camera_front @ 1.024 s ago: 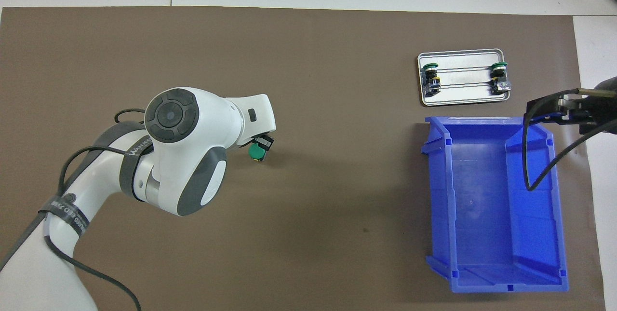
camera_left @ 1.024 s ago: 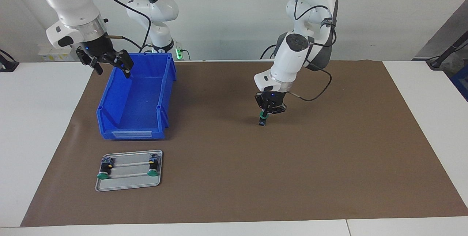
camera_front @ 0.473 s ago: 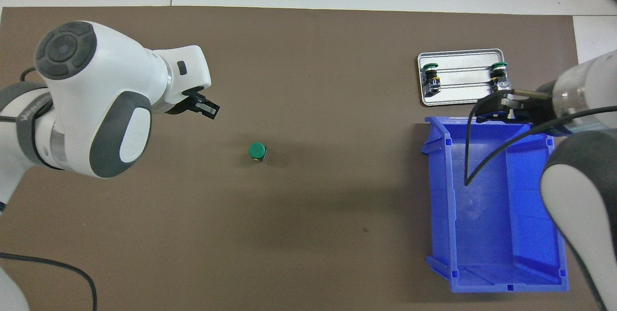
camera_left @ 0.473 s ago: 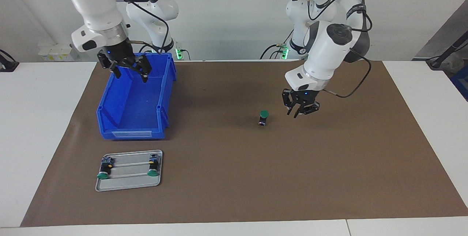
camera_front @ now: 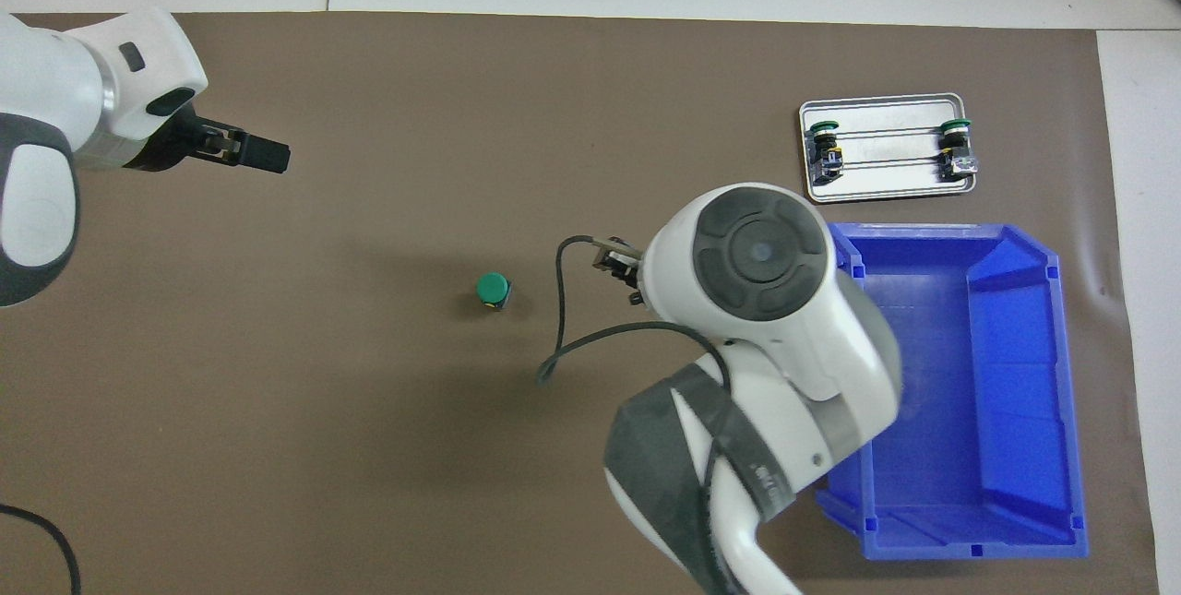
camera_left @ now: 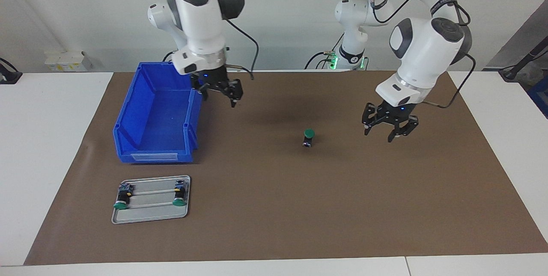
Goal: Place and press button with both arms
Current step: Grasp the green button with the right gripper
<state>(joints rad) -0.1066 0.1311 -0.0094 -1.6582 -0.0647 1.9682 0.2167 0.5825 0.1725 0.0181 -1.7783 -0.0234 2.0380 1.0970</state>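
Your right gripper (camera_left: 218, 93) has swung off the blue bin (camera_left: 141, 139) and now hangs over the mat just beside its wall, fingers spread and empty. Your left gripper (camera_left: 390, 125) has drawn away from the button (camera_left: 308, 137), jaws wide, nothing held. That button stands upright mid-mat, green cap up, between both grippers. Two more lie on the tray (camera_left: 150, 216).

Left gripper (camera_left: 390, 127) raised, jaws spread, right gripper (camera_left: 219, 90) raised, jaws spread
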